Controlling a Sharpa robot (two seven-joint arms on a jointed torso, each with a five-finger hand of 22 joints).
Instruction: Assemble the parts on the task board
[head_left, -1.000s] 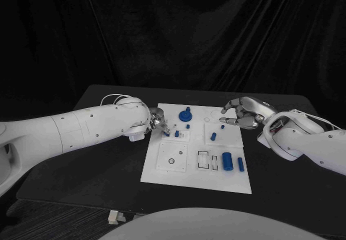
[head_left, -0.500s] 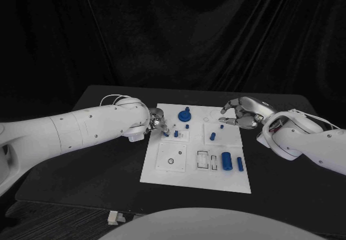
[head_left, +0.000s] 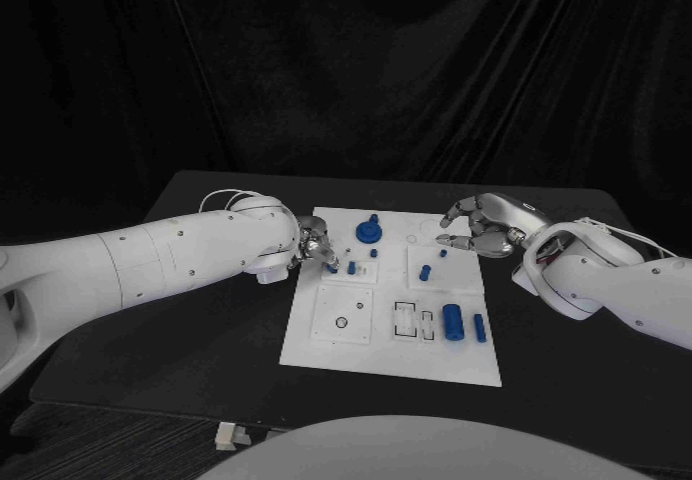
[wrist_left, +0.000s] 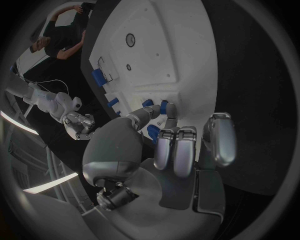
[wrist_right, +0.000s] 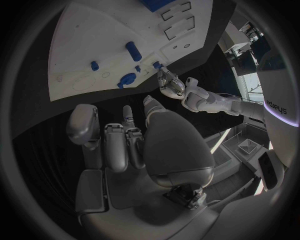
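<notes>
On the black table (head_left: 188, 370) a flat white task board (head_left: 397, 355) is laid, long side running away from the robot; a broad bare strip of white is seen along its near edge. Farther in, two square recessed plates are set — the left one bearing a small dark ring (head_left: 342, 322), the right one outlined with narrow rectangular slots. Beside those slots a stout blue cylinder (head_left: 454, 323) is laid lengthwise, and a slimmer blue peg (head_left: 480, 327) is placed just beside it toward the board's right edge, with only a thin margin of white left there.

Past the middle, a short blue peg (head_left: 427, 270) is stood in a raised square plate, and smaller blue pegs (head_left: 353, 267) are seen near the left edge. There the left hand (head_left: 316, 250) — silver, smooth-shelled, on a glossy white arm — is brought down over the board's left rim. In the left wrist view its fingertips (wrist_left: 164, 111) are pressed against a small blue part (wrist_left: 164, 106); whether that part is actually gripped cannot be told.

Farther still, a round blue disc with an upright stub (head_left: 371, 232) is stood near the far edge. The right hand (head_left: 483, 228) is held above the board's far right corner, fingers curled inward with nothing seen between them. Dark open table is left on both sides of the board.
</notes>
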